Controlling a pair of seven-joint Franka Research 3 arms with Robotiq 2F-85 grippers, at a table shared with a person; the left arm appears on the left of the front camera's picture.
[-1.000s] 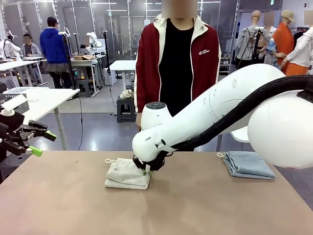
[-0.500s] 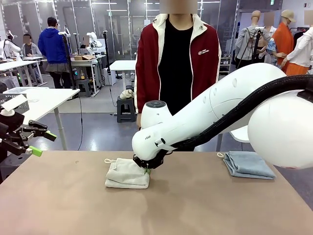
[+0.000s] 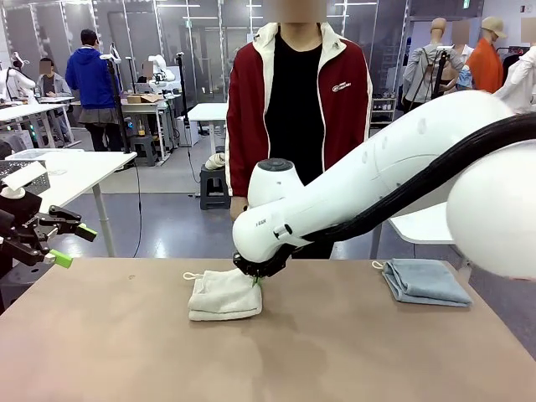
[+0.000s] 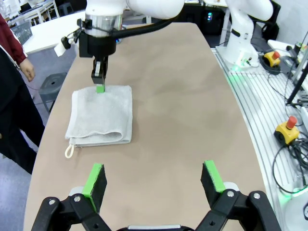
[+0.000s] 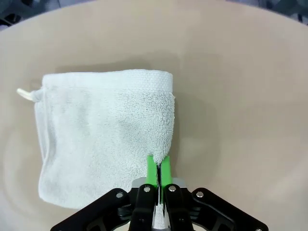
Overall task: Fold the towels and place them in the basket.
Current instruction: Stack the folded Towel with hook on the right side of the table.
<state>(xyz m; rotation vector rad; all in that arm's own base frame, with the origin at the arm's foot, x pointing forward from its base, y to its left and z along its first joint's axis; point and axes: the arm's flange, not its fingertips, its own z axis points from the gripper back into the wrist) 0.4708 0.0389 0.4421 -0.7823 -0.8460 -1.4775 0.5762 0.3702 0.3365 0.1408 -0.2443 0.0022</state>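
Observation:
A cream-white towel (image 3: 219,296) lies folded on the tan table, left of the middle, its loop pointing left. My right gripper (image 3: 255,281) reaches across to its right edge. The right wrist view shows the green pads (image 5: 165,172) pinched shut on the top layer's edge of this towel (image 5: 101,134). The left wrist view shows the same pinch, right gripper (image 4: 100,88) on towel (image 4: 103,118). A pale blue towel (image 3: 423,280) lies folded at the table's right. My left gripper (image 3: 71,244) hangs open off the table's left end, nothing between its fingers (image 4: 95,179). A dark mesh basket (image 3: 8,167) sits on a side table at far left.
A person in a red jacket (image 3: 297,100) stands at the far edge behind the cream towel, one hand (image 4: 29,72) hanging near the table. My right arm's white links (image 3: 377,176) span the table's right half. The front of the table (image 3: 276,360) is bare.
My right gripper has lifted a little and the cream-white towel has shifted slightly right. The left arm has not moved.

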